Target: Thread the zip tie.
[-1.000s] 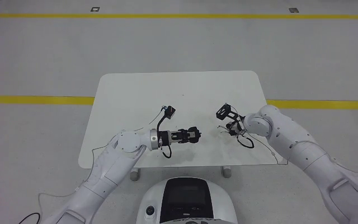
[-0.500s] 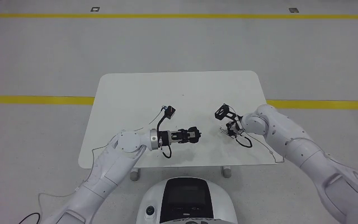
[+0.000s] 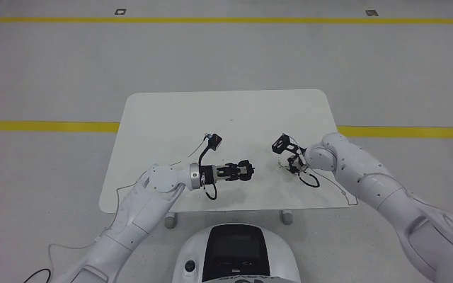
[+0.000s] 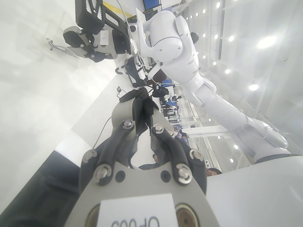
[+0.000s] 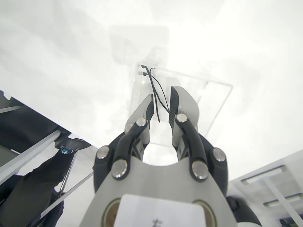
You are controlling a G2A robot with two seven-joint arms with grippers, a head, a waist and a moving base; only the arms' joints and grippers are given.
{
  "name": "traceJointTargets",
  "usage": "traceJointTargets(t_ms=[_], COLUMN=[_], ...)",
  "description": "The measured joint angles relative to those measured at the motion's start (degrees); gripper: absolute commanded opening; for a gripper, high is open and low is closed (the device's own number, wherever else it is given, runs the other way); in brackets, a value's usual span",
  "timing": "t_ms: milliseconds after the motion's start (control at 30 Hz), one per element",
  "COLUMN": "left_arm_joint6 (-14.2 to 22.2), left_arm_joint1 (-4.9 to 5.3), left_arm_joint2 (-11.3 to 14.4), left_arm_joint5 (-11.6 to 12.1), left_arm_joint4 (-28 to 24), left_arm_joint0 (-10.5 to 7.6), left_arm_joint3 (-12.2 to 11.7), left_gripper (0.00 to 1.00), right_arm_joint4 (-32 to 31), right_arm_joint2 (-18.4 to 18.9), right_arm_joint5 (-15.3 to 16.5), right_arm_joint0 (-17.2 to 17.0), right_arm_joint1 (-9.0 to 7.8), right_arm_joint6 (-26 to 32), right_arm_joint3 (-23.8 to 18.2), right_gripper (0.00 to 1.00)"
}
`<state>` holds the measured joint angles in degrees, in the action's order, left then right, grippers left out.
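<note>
Two thin black zip ties [image 5: 153, 83] lie crossed in a clear plastic tray [image 5: 213, 100] on the white table [image 3: 177, 120]. My right gripper [image 5: 161, 102] is open just over the tray, one finger on each side of the ties' tails, not closed on them. From above, the right gripper [image 3: 289, 167] sits at the table's front right. My left gripper [image 4: 142, 102] is shut, its black pads pressed together, and nothing shows between them. The left gripper [image 3: 251, 170] is held well above the table near the front middle, pointing toward the right gripper [image 4: 66, 43].
The two grippers sit a short gap apart near the table's front edge [image 3: 233, 209]. Bare tabletop stretches behind them to the far edge [image 3: 226, 92]. Grey floor with yellow lines [image 3: 56, 126] surrounds the table.
The right arm has shifted slightly toward the table's middle and its gripper has settled a little nearer the tray. The left arm has kept still.
</note>
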<state>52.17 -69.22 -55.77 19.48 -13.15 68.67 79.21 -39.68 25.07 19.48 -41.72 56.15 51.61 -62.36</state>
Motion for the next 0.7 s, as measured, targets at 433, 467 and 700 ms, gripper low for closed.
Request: traceJointTargets(t_ms=[433, 467, 700], left_arm_joint6=[0.0, 0.0, 0.0], left_arm_joint1=[0.00, 0.00, 0.00], left_arm_joint2=[0.0, 0.0, 0.0], left_arm_joint5=[0.0, 0.0, 0.0], left_arm_joint4=[0.0, 0.0, 0.0], left_arm_joint0=[0.00, 0.00, 0.00], left_arm_joint3=[0.0, 0.0, 0.0], left_gripper=[0.00, 0.00, 0.00], right_arm_joint4=[1.1, 1.3, 1.8], right_arm_joint2=[-3.0, -3.2, -5.5], right_arm_joint5=[0.0, 0.0, 0.0], right_arm_joint0=[1.9, 2.0, 3.0], right_arm_joint1=[-0.18, -0.21, -0.13], right_arm_joint6=[4.2, 4.3, 4.8], right_arm_joint3=[0.0, 0.0, 0.7], right_gripper=[0.16, 0.16, 0.14])
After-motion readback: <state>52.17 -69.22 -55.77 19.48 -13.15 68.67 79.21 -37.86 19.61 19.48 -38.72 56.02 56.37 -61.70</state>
